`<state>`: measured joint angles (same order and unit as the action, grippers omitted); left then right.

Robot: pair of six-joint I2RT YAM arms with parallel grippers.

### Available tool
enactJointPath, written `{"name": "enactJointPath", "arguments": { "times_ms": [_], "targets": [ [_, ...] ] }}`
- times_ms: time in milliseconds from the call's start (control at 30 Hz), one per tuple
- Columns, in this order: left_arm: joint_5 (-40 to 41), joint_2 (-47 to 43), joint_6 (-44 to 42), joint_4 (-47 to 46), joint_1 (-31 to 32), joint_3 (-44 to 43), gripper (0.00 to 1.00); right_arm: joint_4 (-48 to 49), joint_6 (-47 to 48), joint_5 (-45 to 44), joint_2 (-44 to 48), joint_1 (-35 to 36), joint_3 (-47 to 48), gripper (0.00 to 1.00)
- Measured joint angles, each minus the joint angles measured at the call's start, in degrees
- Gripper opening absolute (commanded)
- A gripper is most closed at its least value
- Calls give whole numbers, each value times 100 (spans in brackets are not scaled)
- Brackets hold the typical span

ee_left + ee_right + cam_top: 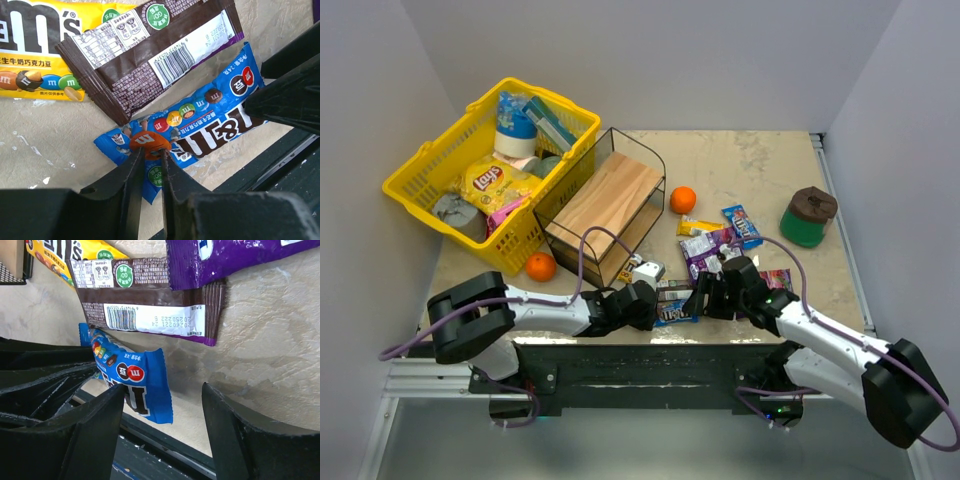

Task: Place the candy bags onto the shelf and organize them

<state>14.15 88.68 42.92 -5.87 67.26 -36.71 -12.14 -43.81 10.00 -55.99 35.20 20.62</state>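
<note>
My left gripper (655, 300) (150, 155) is shut on one end of a blue M&M's candy bag (677, 312) (210, 125) at the table's front edge. The bag's other end (135, 385) hangs slightly above the table between the jaws of my open right gripper (705, 297) (164, 389), next to its left finger. A brown bag (150, 50) (150, 305) and a yellow M&M's bag (35, 55) lie just beyond. Purple (705, 247), blue (741, 226), yellow (695, 226) and pink (777, 279) bags lie further right. The wire shelf (605, 205) with wooden boards stands behind my left gripper.
A yellow basket (430, 160) with a Lay's bag and other goods stands at the back left. One orange (541, 266) lies beside the shelf's front, another (683, 199) to its right. A green container (807, 217) stands at the right.
</note>
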Motion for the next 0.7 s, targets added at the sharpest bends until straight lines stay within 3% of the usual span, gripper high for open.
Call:
{"name": "enactJointPath", "arguments": {
  "times_ms": [133,433,600,700],
  "targets": [
    [11,17,4,-37,0,-2,23,81,9,44,-59,0,-35,59],
    [42,11,4,-35,4,-2,23,503,33,407,-216,0,-72,30],
    [7,-114,-4,-149,4,114,24,750,-20,752,-278,-2,-133,0],
    [-11,-251,-24,-201,4,184,29,706,-55,776,-179,-2,-133,0]
  ]
}}
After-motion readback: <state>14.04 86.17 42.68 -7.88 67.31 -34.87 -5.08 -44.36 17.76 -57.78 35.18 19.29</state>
